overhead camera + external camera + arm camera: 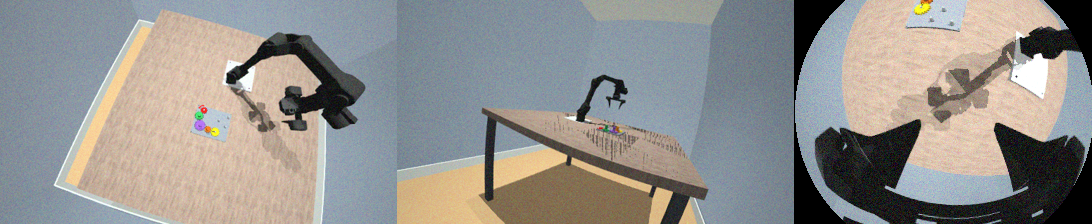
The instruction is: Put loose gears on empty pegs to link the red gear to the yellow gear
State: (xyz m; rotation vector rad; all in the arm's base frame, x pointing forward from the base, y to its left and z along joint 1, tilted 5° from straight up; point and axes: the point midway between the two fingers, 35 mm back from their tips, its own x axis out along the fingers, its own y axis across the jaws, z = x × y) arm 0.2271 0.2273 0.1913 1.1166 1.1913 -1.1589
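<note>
The gear chain curves along the left and near sides of a flat grey board (211, 116) (623, 133) (916, 25) on the wood-patterned table (141, 158) (555, 139) (884, 75). At its left, a green toothed gear (199, 115) (607, 128) lies beyond a larger purple toothed gear (199, 125) (614, 129). A small red toothed gear (202, 110) (600, 128) sits at the far end, beside a curved red arrow marking (201, 106). Next come a small orange toothed gear (208, 129) (618, 129) (926, 1) and a yellow toothed gear (213, 132) (621, 131) (922, 9) marked with a black stripe. Neighbouring gears look edge to edge; whether each sits fully flat is too small to tell. Three short grey pegs (218, 120) (943, 9) stand bare to the right. Farther off, a white square base plate (248, 86) (569, 117) (1034, 87) carries the jointed black arm (314, 61) (590, 95) (1044, 42). At the right, the black two-fingered claw (290, 107) (614, 108) (958, 124) hangs high, well apart from the board, fingers spread wide, holding nothing.
</note>
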